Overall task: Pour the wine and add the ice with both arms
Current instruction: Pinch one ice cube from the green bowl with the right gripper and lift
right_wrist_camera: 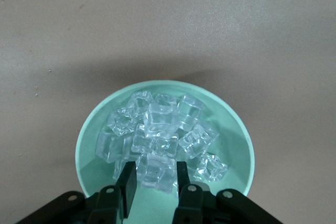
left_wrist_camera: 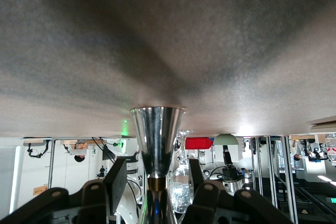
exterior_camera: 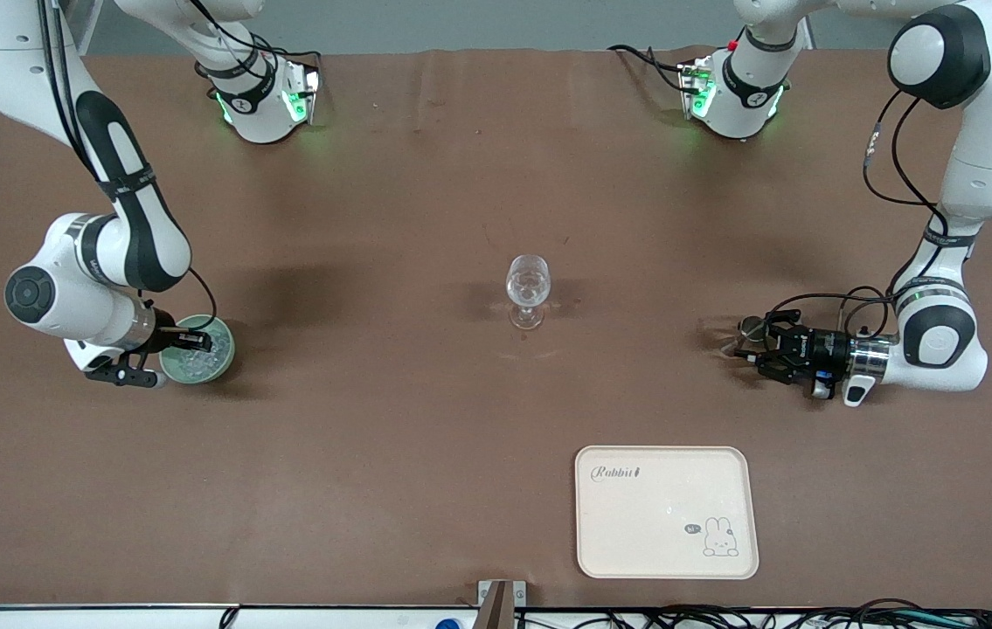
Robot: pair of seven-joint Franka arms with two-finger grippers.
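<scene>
While both arms work at their own ends of the table, the wine glass stands alone mid-table, apparently empty.

Right gripper is down in the green bowl, fingers closing on one cube of the ice; heap not yet moved. Left gripper, low at its end, straddles a steel jigger's waist; grip not sure. Pouring and icing both look undone. Cream tray sits nearest the camera.

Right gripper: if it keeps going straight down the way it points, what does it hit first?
The ice heaped in the green bowl: the right gripper points straight into it, jaws either side of one cube.
</scene>
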